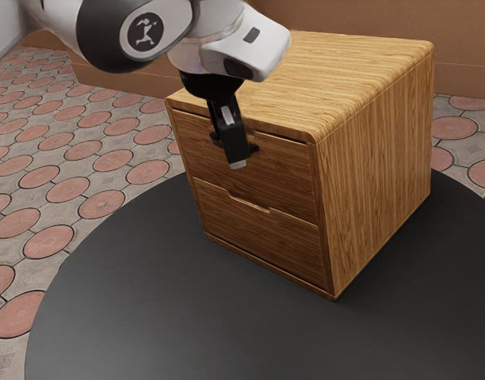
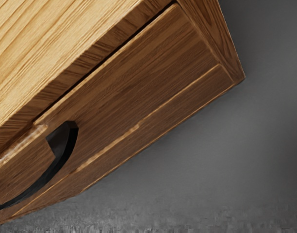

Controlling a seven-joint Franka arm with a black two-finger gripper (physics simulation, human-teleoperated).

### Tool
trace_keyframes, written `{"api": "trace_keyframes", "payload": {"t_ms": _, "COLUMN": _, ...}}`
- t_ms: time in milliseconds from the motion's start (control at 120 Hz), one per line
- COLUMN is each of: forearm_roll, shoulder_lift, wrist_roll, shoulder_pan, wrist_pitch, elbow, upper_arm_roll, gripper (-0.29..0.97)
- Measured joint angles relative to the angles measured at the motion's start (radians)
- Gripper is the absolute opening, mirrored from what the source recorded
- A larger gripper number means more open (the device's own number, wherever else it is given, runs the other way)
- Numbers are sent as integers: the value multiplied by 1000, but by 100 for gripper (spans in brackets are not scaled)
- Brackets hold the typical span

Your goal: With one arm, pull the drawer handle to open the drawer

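Wooden cabinet [image 1: 361,103] stands on black round table [image 1: 187,317], toward far edge. Two drawers in its front, facing exterior view's lower left. Top drawer [image 1: 282,170] has thin dark gap along upper edge. Lower drawer [image 1: 266,226] sits flush. Tool [image 1: 236,154] hangs from above in front of top drawer, right at dark curved handle [image 2: 65,148]. Cannot tell whether tool is spread or pinching handle. Tiled floor [image 1: 60,158] around table.
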Motion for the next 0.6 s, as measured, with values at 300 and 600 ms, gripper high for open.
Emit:
{"api": "trace_keyframes", "payload": {"t_ms": 300, "forearm_roll": -29, "shoulder_lift": -18, "wrist_roll": 271, "shoulder_pan": 4, "wrist_pitch": -67, "elbow": 33, "upper_arm_roll": -1, "gripper": 68}}
{"api": "trace_keyframes", "payload": {"t_ms": 600, "forearm_roll": -62, "shoulder_lift": -11, "wrist_roll": 476, "shoulder_pan": 26, "wrist_pitch": -17, "elbow": 45, "upper_arm_roll": -4, "gripper": 68}}
